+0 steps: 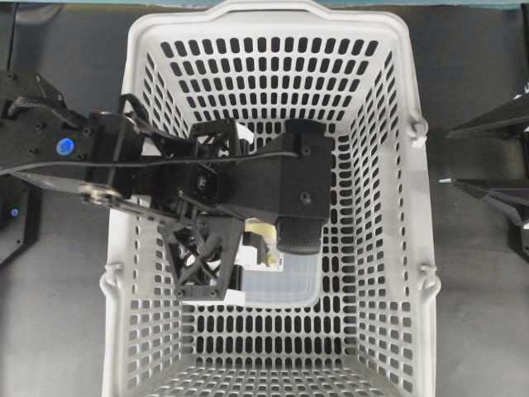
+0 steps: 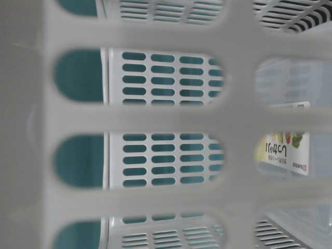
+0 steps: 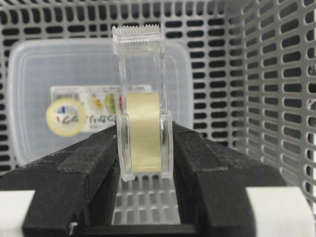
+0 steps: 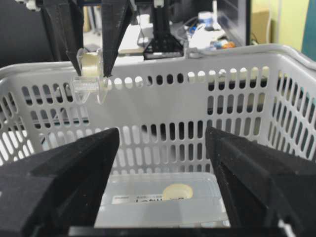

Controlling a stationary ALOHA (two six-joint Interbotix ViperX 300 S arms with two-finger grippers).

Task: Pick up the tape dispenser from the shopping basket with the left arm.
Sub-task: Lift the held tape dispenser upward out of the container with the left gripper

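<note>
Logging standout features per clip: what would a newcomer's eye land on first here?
First, the clear tape dispenser clamped upright in the left tool, held up near the rim of the grey shopping basket. Below it, a frosted food container with a printed label lies on the basket floor.

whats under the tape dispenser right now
The tape dispenser, clamped in the left gripper, hangs over a lidded food container on the shopping basket floor. The container's contents can't be made out.

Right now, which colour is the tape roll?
Pale yellow, in a clear dispenser; the left wrist view shows the roll best.
</note>
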